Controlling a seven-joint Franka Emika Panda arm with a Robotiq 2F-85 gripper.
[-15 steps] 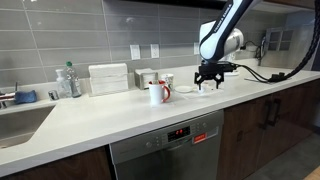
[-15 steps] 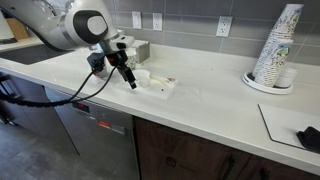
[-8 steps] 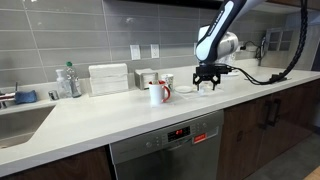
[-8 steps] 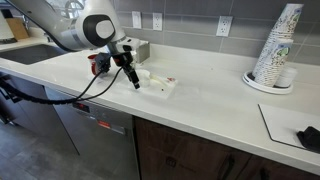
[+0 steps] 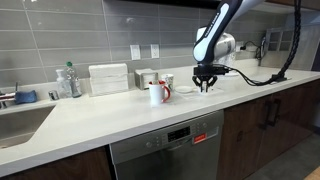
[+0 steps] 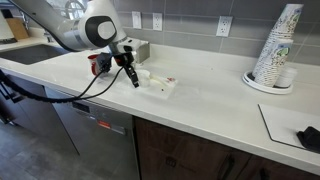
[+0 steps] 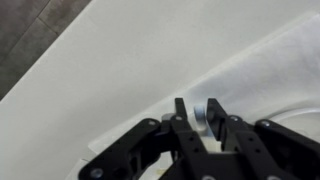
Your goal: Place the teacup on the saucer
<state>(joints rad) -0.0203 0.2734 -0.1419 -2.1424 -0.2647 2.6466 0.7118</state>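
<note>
My gripper (image 5: 205, 87) hangs low over the counter, to the right of the white-and-red mug (image 5: 157, 93). In the wrist view its two black fingers (image 7: 198, 105) stand close together on a small pale part of the teacup (image 7: 208, 115), which rests on a white cloth. The rest of the teacup is hidden by the gripper there. In an exterior view the teacup (image 6: 146, 77) shows as a low white shape right beside the fingers (image 6: 134, 84). The saucer (image 5: 185, 90) lies flat between the mug and the gripper.
A tall stack of paper cups (image 6: 278, 45) stands far along the counter, with a black object (image 6: 308, 138) near the corner. A sink (image 5: 20, 120), a bottle (image 5: 68, 80) and a white box (image 5: 108, 78) are at the other end. A tiled wall runs behind.
The gripper came down slightly toward the counter and its fingers drew together from wide open onto the teacup. The mug and saucer stayed put.
</note>
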